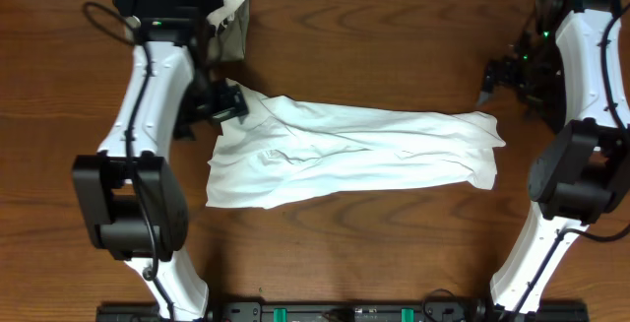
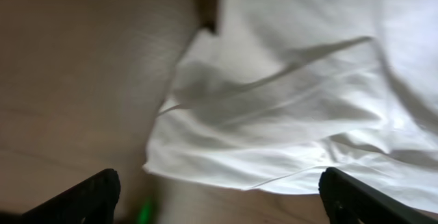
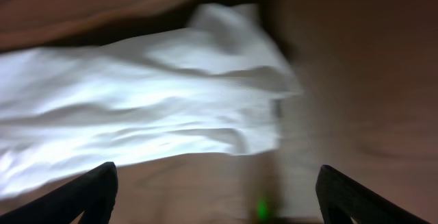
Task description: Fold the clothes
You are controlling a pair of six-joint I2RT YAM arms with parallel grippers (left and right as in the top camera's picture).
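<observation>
A white garment (image 1: 345,153) lies stretched left to right across the middle of the wooden table, loosely folded lengthwise and wrinkled. My left gripper (image 1: 233,102) is open and empty just above the garment's upper left corner; the left wrist view shows the cloth's edge (image 2: 287,114) ahead of the jaws (image 2: 219,196). My right gripper (image 1: 489,78) is open and empty, above the table beyond the garment's right end; the right wrist view shows that end (image 3: 171,101) ahead of the jaws (image 3: 215,196).
A pile of black and pale clothes (image 1: 232,17) sits at the back left, partly under the left arm. Bare wooden table (image 1: 394,36) surrounds the garment.
</observation>
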